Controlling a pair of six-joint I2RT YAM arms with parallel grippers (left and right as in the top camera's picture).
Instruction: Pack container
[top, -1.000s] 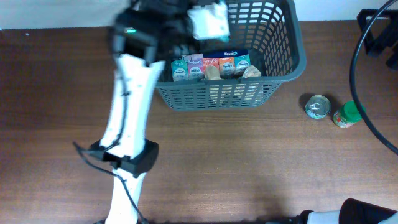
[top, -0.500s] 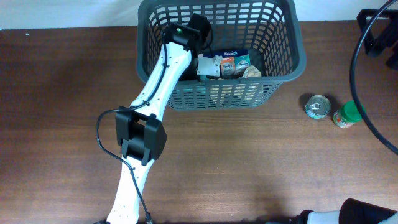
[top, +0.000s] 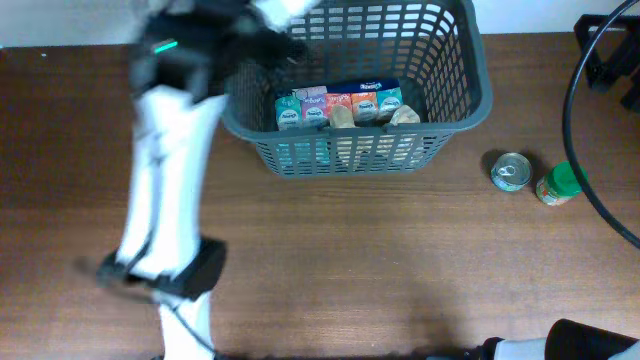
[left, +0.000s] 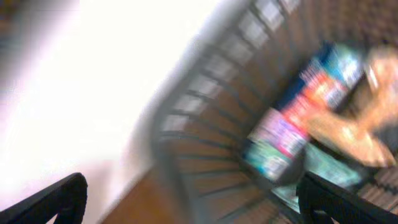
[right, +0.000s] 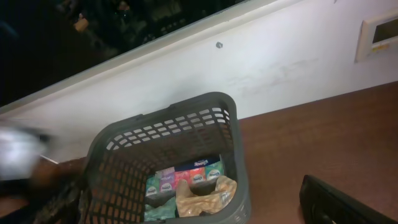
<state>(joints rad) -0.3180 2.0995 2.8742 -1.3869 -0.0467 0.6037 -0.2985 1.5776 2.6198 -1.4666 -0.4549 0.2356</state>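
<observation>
The left gripper hangs with its fingers spread wide and nothing between them, above the left rim of the container; the container holds a row of small cartons and a tan packet along its near wall. The arm is smeared by motion blur, so I judge a clipped rim likely to shove the container askew. Right of the container lie a tin can and a green-lidded jar; the right gripper is open.
</observation>
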